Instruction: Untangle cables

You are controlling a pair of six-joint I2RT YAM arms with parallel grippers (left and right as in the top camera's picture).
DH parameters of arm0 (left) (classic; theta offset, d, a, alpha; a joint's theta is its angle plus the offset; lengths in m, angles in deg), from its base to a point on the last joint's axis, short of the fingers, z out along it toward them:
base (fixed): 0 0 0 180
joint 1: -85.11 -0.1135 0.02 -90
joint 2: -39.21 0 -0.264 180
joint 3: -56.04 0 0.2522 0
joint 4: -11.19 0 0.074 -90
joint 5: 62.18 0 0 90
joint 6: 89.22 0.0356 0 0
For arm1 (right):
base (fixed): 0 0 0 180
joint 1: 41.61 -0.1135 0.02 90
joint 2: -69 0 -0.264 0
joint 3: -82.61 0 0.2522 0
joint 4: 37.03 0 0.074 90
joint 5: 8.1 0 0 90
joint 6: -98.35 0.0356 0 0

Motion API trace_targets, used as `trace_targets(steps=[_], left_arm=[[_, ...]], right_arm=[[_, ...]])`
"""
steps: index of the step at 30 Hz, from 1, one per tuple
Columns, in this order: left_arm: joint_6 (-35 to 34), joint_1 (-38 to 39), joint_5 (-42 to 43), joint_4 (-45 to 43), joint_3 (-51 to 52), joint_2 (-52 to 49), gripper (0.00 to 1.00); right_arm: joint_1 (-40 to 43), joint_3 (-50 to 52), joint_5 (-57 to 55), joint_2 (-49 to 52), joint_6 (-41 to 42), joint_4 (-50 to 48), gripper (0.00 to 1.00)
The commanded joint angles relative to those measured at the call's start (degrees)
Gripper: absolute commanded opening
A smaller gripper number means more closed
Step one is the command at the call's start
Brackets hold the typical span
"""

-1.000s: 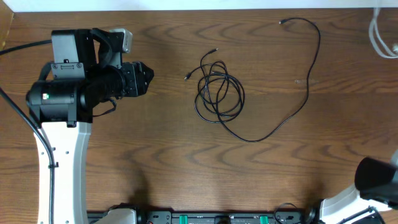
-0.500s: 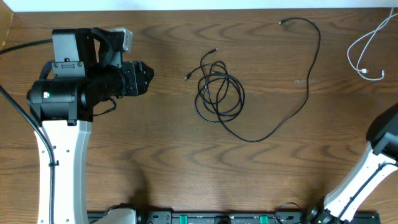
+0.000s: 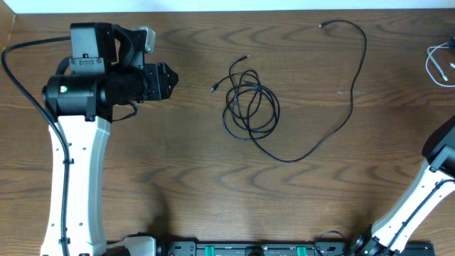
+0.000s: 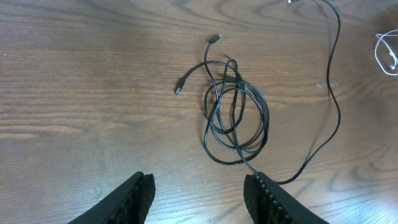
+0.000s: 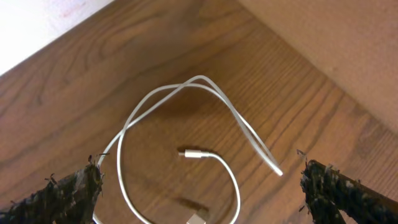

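The left claw (image 4: pixel 199 184) hangs with its fingers apart and nothing between them; just ahead of it the black cables (image 4: pixel 235 119) lie in a tangled coil on the wooden table (image 4: pixel 74 93), one long strand trailing off ahead and to its right. The right claw (image 5: pixel 202 190) is spread wide and empty, the looped white cable (image 5: pixel 189 152) lying loose between and beyond its fingers

The black cables (image 3: pixel 249 107) lie in loose overlapping loops at mid-counter (image 3: pixel 178 185). Two plug ends point to the upper left, and one long tail curves up to the far right. A white cable (image 3: pixel 439 62) sits at the right edge. The left tool (image 3: pixel 166 80) is well left of the loops, pointing toward them.
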Motion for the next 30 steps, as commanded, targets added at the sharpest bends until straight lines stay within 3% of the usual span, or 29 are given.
trace_targets(steps=[1, 3, 8, 16, 21, 25, 30], left_arm=[[0.57, 0.11, -0.33, -0.28, -0.83, -0.68, 0.51], [0.57, 0.11, -0.33, -0.28, -0.83, -0.92, 0.51], [1.64, 0.13, -0.33, -0.26, -0.83, -1.05, 0.51], [2.01, 0.13, -0.33, -0.26, -0.83, -0.83, 0.50], [2.03, 1.99, -3.65, 1.27, -0.83, 1.57, 0.50], [1.53, 3.89, -11.80, 4.07, 0.22, 5.11, 0.50], [-5.09, 4.15, -12.74, -0.76, 9.25, 13.49, 0.50]], right_arm=[[-1.31, -0.52, 7.98, -2.58, -3.08, 3.21, 0.99], [-2.60, -0.52, 12.11, -4.52, -6.40, 5.20, 0.99], [-7.04, -0.52, 13.66, -11.45, -6.40, 10.34, 0.99], [-14.80, -0.52, 27.34, -20.26, -6.40, 20.17, 0.99], [-22.08, -0.52, 37.03, -22.91, -6.38, 27.08, 0.93], [-27.39, -0.44, 36.54, -22.82, -6.38, 30.21, 0.94], [-33.90, -0.37, 30.16, -21.90, -6.38, 33.29, 0.96]])
